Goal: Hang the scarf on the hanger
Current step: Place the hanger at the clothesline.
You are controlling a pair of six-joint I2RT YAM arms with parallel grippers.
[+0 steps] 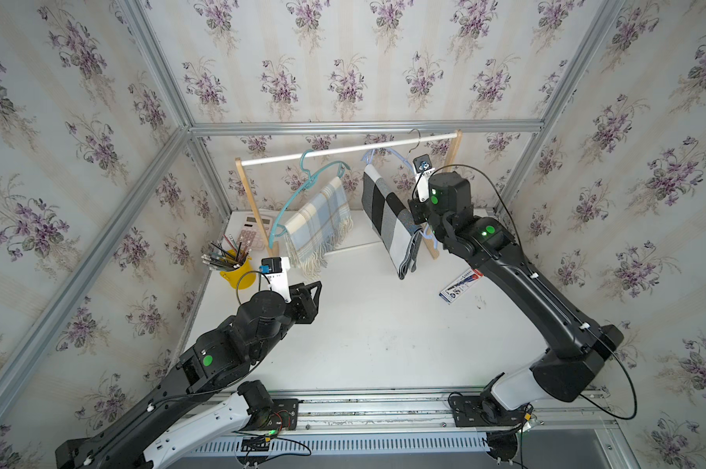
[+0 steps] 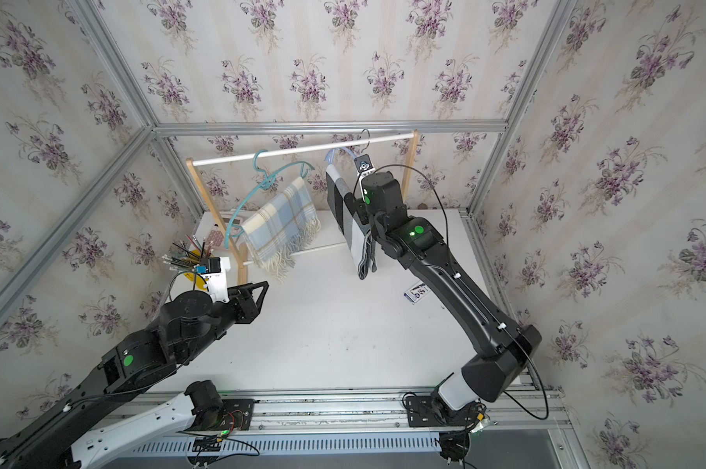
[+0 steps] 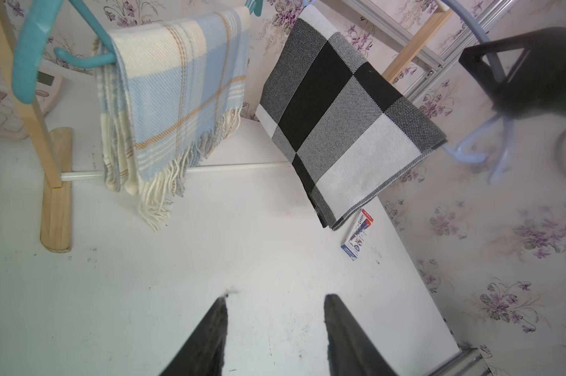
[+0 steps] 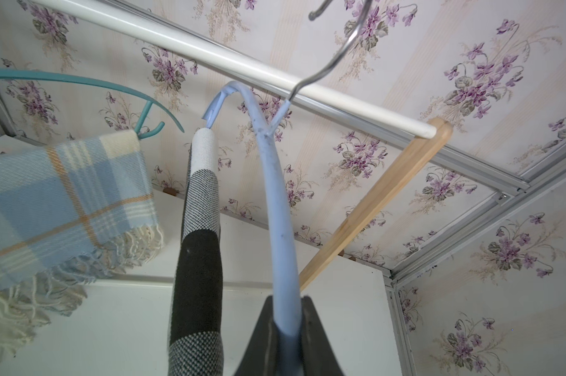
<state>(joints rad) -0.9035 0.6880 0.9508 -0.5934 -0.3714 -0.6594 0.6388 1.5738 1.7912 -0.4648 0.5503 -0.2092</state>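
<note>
Looking at the right gripper (image 4: 287, 304), we see it squeezed tight on one arm of the light blue hanger (image 4: 276, 195), with a black finger on each side of it. It holds the hanger high up at the right end of the white rail (image 1: 343, 149). The black and white scarf (image 3: 340, 114) is folded over the bottom bar of that hanger and hangs down on both sides, up in the air above the table (image 1: 363, 325). The hanger's metal hook (image 4: 327, 70) goes up across the rail and curls over it, but we cannot tell if it sits on the rail. The left gripper (image 3: 276, 298) is open, with its two fingers apart and nothing between them. It hangs high over the table, near the yellow cup (image 1: 237, 272) full of pencils, and it is well apart from the black and white scarf. A teal hanger (image 3: 27, 58) hangs on the same rail, more to the left, and a blue plaid scarf (image 3: 177, 91) with a fringe is draped over it. A pink calculator (image 1: 253, 233) lies on the table behind the rack's left wooden post. A small box (image 1: 460, 286) lies flat on the table under the right arm.
</note>
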